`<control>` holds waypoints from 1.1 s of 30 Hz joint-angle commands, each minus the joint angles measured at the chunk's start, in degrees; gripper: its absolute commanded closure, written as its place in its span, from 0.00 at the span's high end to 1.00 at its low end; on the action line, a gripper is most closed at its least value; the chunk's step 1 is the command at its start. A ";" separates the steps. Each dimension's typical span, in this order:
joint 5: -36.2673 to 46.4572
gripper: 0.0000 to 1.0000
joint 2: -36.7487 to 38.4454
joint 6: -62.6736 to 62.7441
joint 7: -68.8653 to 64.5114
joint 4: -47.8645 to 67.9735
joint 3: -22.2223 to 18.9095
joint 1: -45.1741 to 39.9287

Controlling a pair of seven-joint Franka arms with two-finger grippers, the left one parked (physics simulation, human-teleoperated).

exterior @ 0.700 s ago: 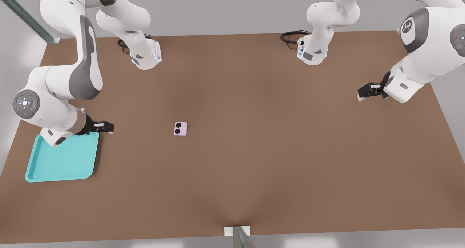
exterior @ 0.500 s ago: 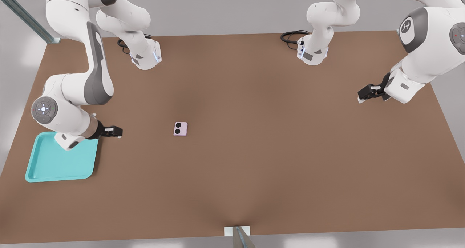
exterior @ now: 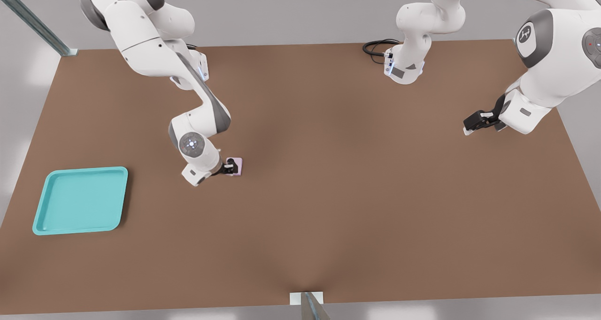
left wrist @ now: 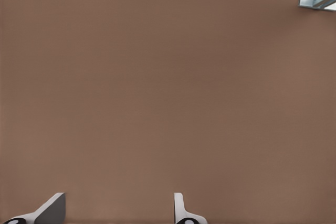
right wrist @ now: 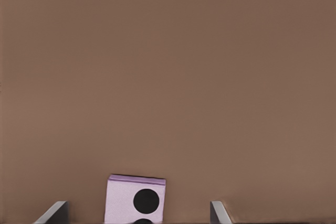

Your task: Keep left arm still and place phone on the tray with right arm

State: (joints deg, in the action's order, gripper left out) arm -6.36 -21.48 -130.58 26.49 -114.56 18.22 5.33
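The pale pink-lilac phone lies flat on the brown table, a little to the front view's left of the middle. My gripper sits low right at it and covers its left part. In the right wrist view the phone shows its two black lenses between my two fingertips, which stand wide apart without touching it; the gripper is open. The turquoise tray rests near the table's left edge in the front view, with nothing in it, well apart from the gripper.
The other arm hangs over the table's right side with its black gripper. Both arm bases and black cables stand along the far edge. A small metal bracket sits at the middle of the near edge.
The right arm has swung from above the tray's far corner toward the front view's right and come down at the phone. The tray now shows whole. The phone has not moved.
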 commanded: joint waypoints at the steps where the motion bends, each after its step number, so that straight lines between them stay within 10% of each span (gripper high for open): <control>1: 1.79 1.00 -0.40 -5.03 29.14 -1.45 1.28 0.03; 33: -2.78 1.00 -5.06 -15.67 12.27 -10.33 2.52 -0.85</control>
State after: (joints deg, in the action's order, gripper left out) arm -8.67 -26.76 -146.41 43.68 -124.79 20.73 4.66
